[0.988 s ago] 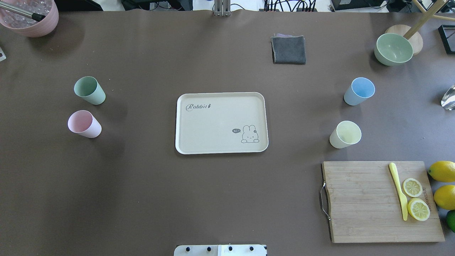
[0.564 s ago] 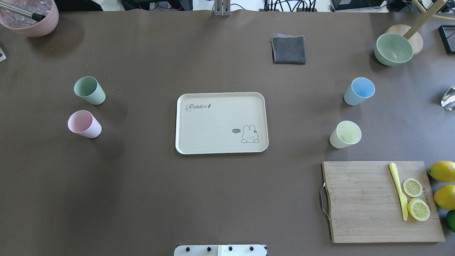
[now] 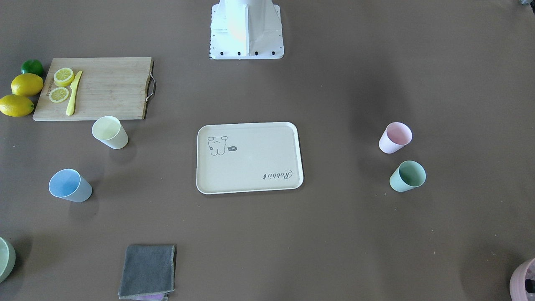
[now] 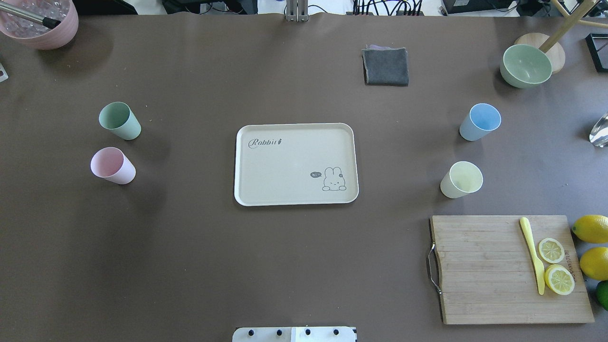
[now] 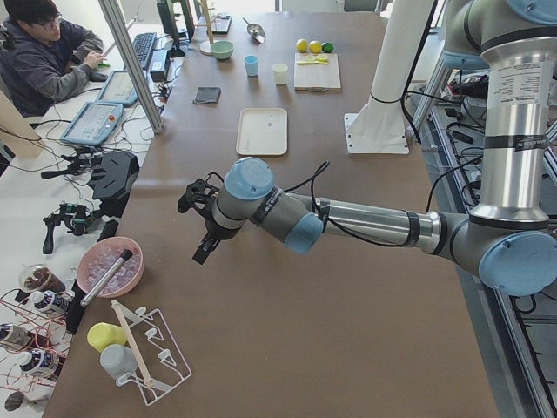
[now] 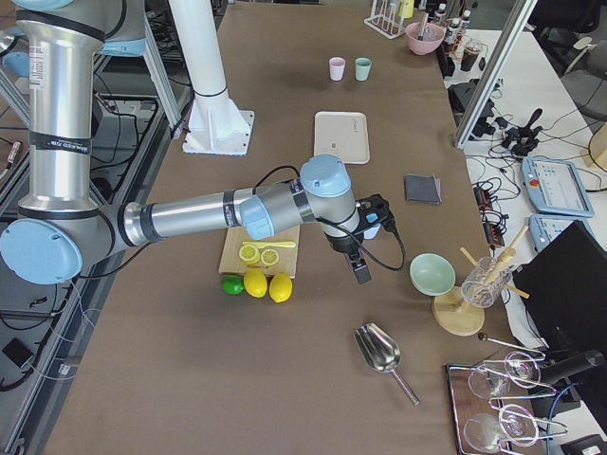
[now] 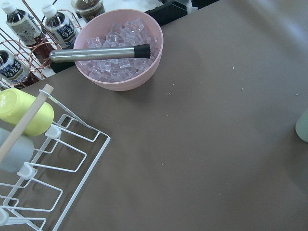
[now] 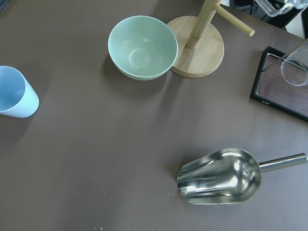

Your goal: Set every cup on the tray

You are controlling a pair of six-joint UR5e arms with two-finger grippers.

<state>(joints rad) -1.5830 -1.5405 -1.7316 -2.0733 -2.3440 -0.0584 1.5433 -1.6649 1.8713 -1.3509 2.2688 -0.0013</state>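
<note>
The cream tray (image 4: 285, 164) lies flat in the middle of the brown bench (image 4: 190, 266). One corner carries the script word "Rabbit". The opposite corner has a rabbit drawing (image 4: 335, 179) with a small speech bubble reading "hi".

All four cups stand upright on the bench, well apart from the tray. On the robot's left, the mint green cup (image 4: 119, 121) and the pink cup (image 4: 113, 166) stand near each other, with the mint one farther from the robot. On the robot's right are the blue cup (image 4: 479, 122) and the yellow cup (image 4: 461, 179). The yellow one is near the far edge of the bamboo cutting board (image 4: 484, 270).

That board holds two lemon slices (image 4: 551, 250) and a yellow knife (image 4: 533, 254). A burned-in mark runs along its edge beside the slices, but it is too small to read.

The left tool (image 5: 205, 244) hangs over the bench's left end and shows only in the side view, its jaws wide open. Its wrist camera looks down on a pink bowl of ice (image 7: 120, 50) with a metal rod (image 7: 98, 53) across it. The labelled bottles (image 7: 60, 26) beyond the bowl have large characters reading "乌龙" (oolong).

The right tool (image 6: 360, 265) hangs over the right end, near the green bowl (image 8: 143, 47) and a metal scoop (image 8: 221, 175). Its jaws are wide open too.
</note>
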